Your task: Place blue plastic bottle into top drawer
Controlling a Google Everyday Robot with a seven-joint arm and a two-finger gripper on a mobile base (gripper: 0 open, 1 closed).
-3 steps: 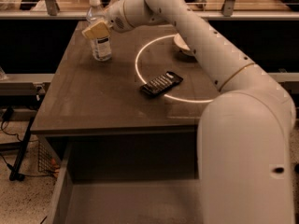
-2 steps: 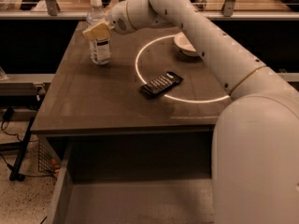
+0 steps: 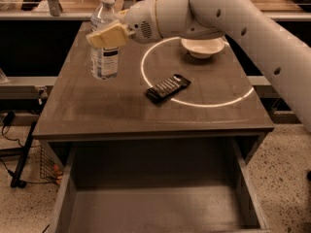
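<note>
The blue plastic bottle [image 3: 104,57] is a clear bottle with a white cap and a white label. It stands upright over the table's back left part, and its base seems to hang just above the tabletop. My gripper [image 3: 110,35] reaches in from the right, and its yellowish fingers [image 3: 104,37] are shut around the bottle's upper body. The top drawer [image 3: 155,210] is pulled open below the table's front edge, with a bare flat bottom.
A black phone-like device [image 3: 168,88] lies mid-table on a glowing white ring [image 3: 194,101]. A white bowl [image 3: 202,46] sits at the back right. My white arm [image 3: 252,28] spans the right side. Cables and a stand [image 3: 22,154] are on the floor to the left.
The bottle, in my gripper, looks larger and nearer than before, moved up and toward the front. The phone-like device and the bowl have not moved.
</note>
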